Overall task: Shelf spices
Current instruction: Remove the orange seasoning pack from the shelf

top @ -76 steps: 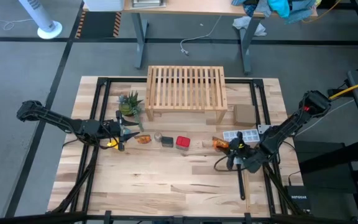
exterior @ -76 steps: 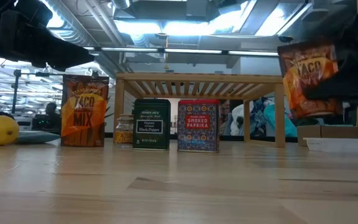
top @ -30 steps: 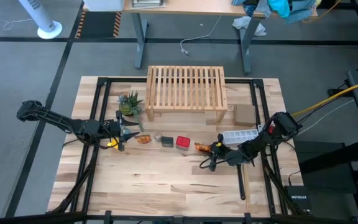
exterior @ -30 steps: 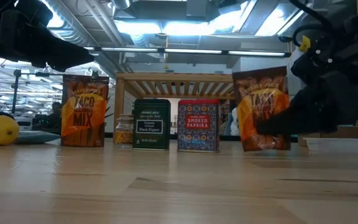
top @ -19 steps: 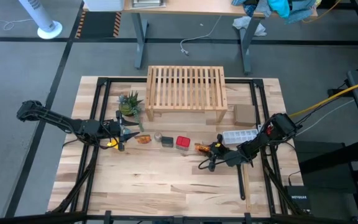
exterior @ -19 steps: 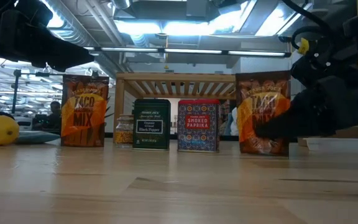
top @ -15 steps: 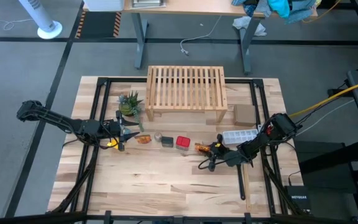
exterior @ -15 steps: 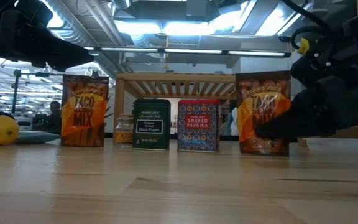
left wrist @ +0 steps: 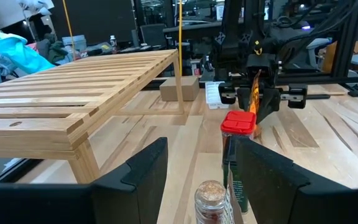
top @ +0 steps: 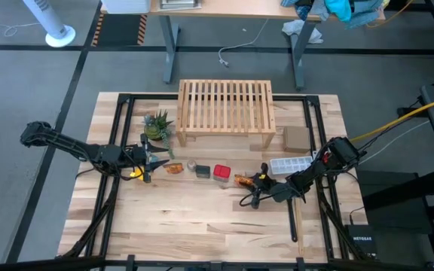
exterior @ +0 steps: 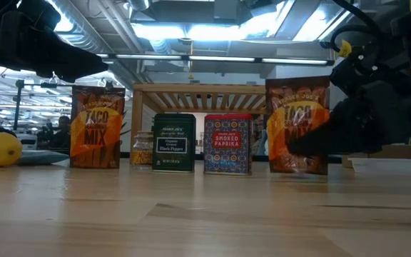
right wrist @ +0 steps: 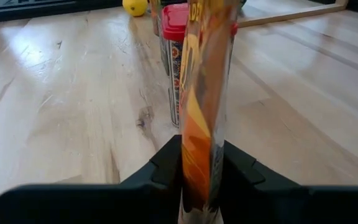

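Observation:
The spices stand in a row in front of the shelf (top: 224,105). They are an orange packet (exterior: 95,127), a tiny clear jar (exterior: 143,150), a dark grey box (exterior: 173,142) and a red tin (exterior: 227,144). My right gripper (top: 252,186) is shut on the second orange packet (exterior: 297,125), just right of the tin (top: 221,172). My left gripper (top: 153,159) is open at the row's left end and touches nothing. In its wrist view the jar (left wrist: 211,199) shows ahead, between its fingers. My right gripper pinches the second orange packet between its two fingers, one on each flat face, at its lower right part (right wrist: 201,155). The fingers (right wrist: 241,167) come in about level from the table's right. The packet stands nearly upright, its lower edge (exterior: 295,171) at table height. I cannot tell whether it touches.
A small green plant (top: 157,124) stands by the shelf's left leg, and a yellow round toy (top: 136,172) lies under my left gripper. A white ice-cube tray (top: 291,164) and a brown box (top: 296,137) sit right of the shelf. Bare wood lies along the near side.
My right gripper has moved a little toward the table's left, staying shut on the orange packet. The packet now stands closer to the red tin than a second ago.

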Motion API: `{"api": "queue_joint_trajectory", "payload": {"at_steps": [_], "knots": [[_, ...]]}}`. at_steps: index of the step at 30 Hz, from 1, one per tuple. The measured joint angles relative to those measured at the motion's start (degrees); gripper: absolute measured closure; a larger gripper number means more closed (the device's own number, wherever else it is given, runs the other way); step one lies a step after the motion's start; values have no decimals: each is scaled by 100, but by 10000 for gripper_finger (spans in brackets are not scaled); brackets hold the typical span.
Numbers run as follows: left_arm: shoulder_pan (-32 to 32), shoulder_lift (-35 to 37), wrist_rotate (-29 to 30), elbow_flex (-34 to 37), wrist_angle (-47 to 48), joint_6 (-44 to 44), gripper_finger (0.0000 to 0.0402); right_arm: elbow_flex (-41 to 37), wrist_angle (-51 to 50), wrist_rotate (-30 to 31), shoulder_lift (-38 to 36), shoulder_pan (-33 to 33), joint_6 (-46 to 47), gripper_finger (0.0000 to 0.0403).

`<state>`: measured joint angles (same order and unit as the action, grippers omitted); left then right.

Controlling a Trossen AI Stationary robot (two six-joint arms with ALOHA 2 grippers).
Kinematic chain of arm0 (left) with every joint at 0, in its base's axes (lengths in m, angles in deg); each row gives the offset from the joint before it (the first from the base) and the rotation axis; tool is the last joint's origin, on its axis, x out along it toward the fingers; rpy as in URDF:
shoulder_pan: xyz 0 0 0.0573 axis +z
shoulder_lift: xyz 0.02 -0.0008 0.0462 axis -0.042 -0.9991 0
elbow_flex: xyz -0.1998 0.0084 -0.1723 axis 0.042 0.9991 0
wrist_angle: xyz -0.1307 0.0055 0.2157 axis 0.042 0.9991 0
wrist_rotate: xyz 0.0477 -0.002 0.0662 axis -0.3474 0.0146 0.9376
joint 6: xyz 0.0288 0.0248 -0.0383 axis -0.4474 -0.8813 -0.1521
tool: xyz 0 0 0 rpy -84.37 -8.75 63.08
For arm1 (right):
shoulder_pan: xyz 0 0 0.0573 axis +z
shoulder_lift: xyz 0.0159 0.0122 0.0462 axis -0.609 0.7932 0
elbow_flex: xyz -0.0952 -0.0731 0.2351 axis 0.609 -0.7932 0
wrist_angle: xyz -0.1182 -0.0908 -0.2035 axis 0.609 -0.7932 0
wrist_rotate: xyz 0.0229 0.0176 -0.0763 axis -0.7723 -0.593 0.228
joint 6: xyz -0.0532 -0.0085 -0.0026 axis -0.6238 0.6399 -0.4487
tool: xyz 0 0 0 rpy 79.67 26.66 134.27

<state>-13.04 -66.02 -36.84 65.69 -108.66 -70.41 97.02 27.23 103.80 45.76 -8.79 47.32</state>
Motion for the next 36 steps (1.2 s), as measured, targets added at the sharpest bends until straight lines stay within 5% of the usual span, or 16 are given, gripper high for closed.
{"api": "queue_joint_trajectory", "payload": {"at_steps": [36], "knots": [[0,2,0,0,17,2,219,4,-236,26,-2,0,449,322]]}}
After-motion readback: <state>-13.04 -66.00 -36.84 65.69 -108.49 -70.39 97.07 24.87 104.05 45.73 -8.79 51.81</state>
